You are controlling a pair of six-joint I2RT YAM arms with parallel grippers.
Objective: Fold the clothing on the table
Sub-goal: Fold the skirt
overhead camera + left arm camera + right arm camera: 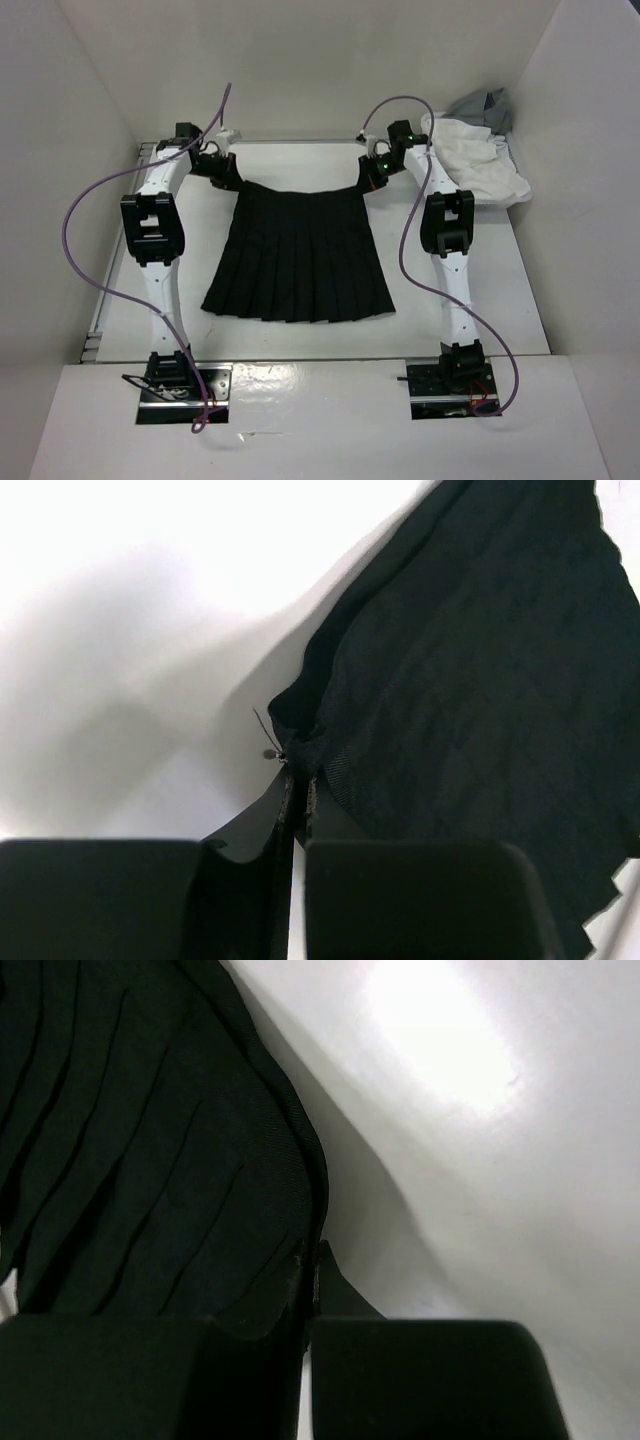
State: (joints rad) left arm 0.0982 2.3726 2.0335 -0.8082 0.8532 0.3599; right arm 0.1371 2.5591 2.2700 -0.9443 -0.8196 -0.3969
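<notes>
The clothing, a black pleated skirt, lies flat on the white table with its narrow waistband at the far side and its wide hem toward the arm bases. My left gripper is shut on the waistband's left corner; the left wrist view shows the clothing pinched at the left gripper. My right gripper is shut on the waistband's right corner. Seen from the right wrist, the clothing has its edge caught in the right gripper.
A white cloth and a grey cloth are heaped at the table's far right corner, just beyond the right arm. White walls enclose the table on three sides. Purple cables loop beside both arms.
</notes>
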